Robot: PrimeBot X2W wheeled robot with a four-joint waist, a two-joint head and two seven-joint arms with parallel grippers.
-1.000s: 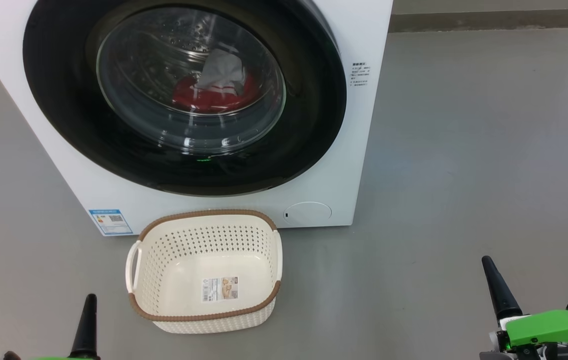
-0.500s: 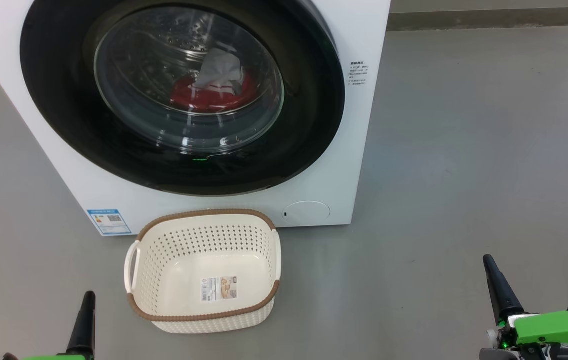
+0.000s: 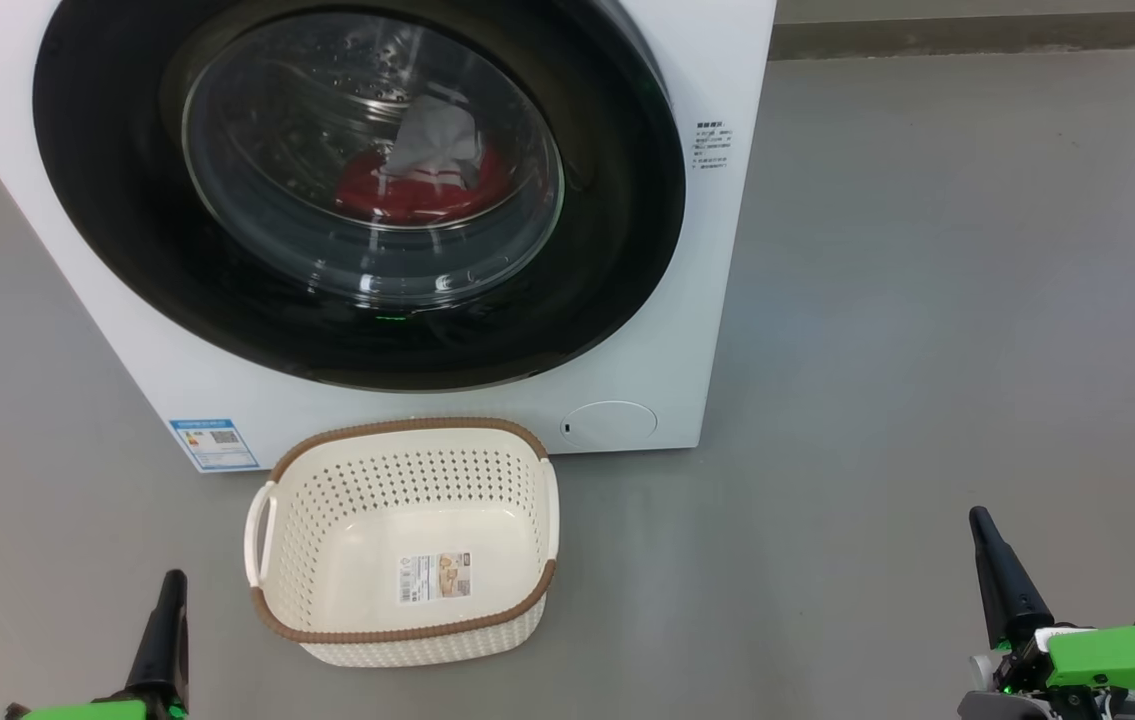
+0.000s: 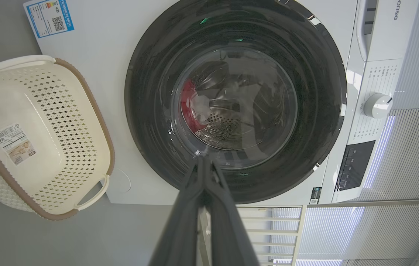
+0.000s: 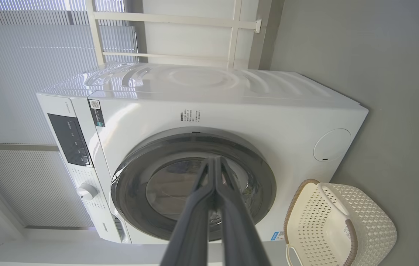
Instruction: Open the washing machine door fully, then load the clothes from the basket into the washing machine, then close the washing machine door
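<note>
Head view: washing machine door (image 3: 607, 220) closed, clothes (image 3: 407, 195) inside (basket (image 3: 397, 480) below); left gripper (image 3: 173, 590), right gripper (image 3: 982, 530) pressed together.

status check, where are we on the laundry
Left gripper and right gripper shut, empty, low. Washing machine door closed, clothes inside, basket empty. Nothing blocking the door.

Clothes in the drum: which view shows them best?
Head view: the clothes sit red and white, clear through the washing machine door. Left wrist view catches a red sliver. Right wrist view: the right pincer crosses the glass.
</note>
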